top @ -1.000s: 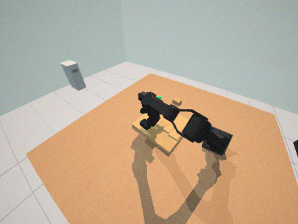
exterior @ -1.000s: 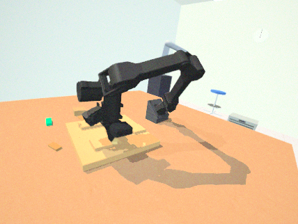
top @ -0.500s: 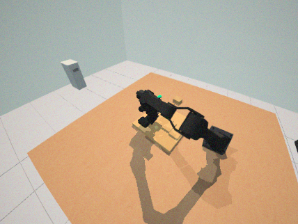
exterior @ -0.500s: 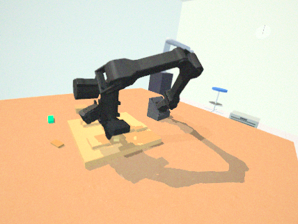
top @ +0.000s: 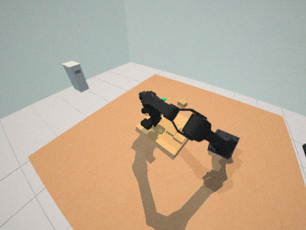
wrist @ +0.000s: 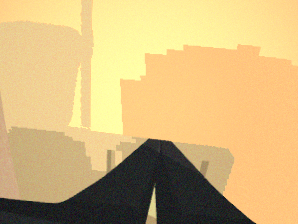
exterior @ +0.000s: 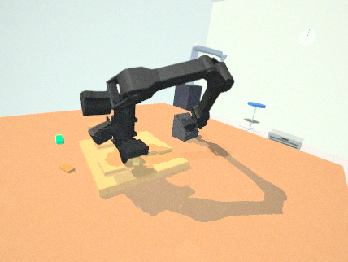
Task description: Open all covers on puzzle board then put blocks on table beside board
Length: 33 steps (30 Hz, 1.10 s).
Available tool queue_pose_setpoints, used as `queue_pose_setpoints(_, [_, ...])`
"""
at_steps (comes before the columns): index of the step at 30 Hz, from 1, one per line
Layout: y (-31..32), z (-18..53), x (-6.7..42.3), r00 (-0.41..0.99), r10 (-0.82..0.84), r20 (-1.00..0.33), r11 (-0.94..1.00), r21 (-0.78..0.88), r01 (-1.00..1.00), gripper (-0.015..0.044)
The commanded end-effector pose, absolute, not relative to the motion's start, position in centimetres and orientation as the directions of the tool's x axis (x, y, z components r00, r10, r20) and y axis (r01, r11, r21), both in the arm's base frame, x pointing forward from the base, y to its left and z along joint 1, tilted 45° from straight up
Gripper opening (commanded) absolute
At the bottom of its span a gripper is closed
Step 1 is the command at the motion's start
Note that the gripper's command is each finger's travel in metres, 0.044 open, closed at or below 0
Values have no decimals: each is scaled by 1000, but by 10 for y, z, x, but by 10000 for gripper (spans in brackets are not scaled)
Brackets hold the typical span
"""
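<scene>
With its jaws pressed together on nothing, the black pincer (exterior: 131, 151) sits low over the flat tan wooden puzzle board (exterior: 106, 179), a raised orange-tan cover (wrist: 213, 96) lying just ahead of its tips.

Top camera: high up, well back, tilted down across the orange table (top: 89, 171) toward the room corner; the arm (top: 189, 125) and puzzle board (top: 171, 144) sit small mid-frame.

Exterior camera: lower, nearer, off to one side, looking level-ish across the table (exterior: 244, 228) at the board (exterior: 106, 179) and arm (exterior: 163, 77), far wall behind.

Wrist camera: rides on the gripper (wrist: 154, 145), aimed down along the closed fingertips, very close to the board surface (wrist: 200, 90).

Top and exterior share arm, board, table.
</scene>
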State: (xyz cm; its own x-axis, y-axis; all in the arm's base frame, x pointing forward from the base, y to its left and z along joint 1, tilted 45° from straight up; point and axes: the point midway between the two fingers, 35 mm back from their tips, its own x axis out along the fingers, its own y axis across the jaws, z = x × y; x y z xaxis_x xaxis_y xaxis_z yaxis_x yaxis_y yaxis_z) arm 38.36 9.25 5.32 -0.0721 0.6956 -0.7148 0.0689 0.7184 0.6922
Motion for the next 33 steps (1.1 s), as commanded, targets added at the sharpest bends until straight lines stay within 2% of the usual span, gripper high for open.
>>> queue_pose_setpoints(1, [88, 58, 387, -66, 697, -714, 717, 694, 64, 0])
queue_pose_setpoints(30, [61, 83, 395, -66, 696, -715, 718, 693, 64, 0])
queue_pose_setpoints(33, [58, 79, 388, -63, 697, -714, 715, 699, -1, 0])
